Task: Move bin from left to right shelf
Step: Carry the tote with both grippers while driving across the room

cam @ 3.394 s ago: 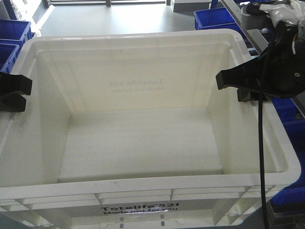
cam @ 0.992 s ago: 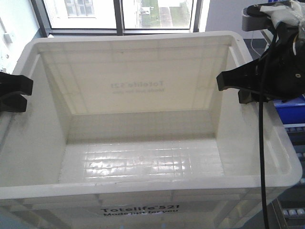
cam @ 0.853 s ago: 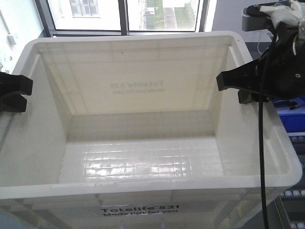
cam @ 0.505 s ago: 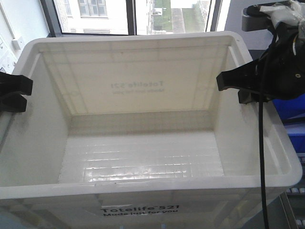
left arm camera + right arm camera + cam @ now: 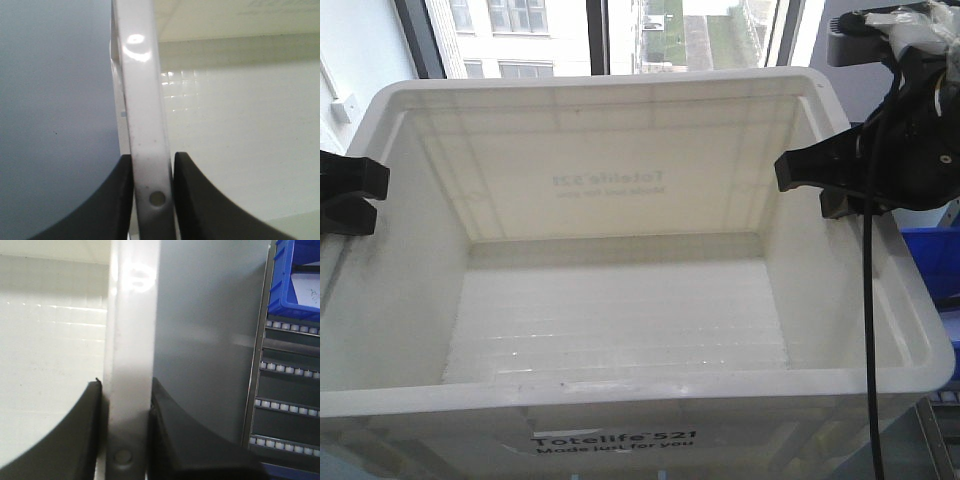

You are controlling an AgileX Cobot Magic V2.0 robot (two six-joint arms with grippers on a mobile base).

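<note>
White bin, bare floor, left pincer clamping its left rim, right pincer clamping right rim

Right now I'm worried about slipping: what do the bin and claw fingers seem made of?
The bin looks like white, slightly see-through moulded plastic: print shows mirrored through its far wall, and the rim glints glossy. The fingers look matte black, plastic or rubber; I cannot tell which.

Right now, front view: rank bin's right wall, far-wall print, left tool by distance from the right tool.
1. Bin's right wall, clamped in the right tool.
2. Far-wall print, centre of the far wall.
3. Left tool, on the opposite wall.
</note>
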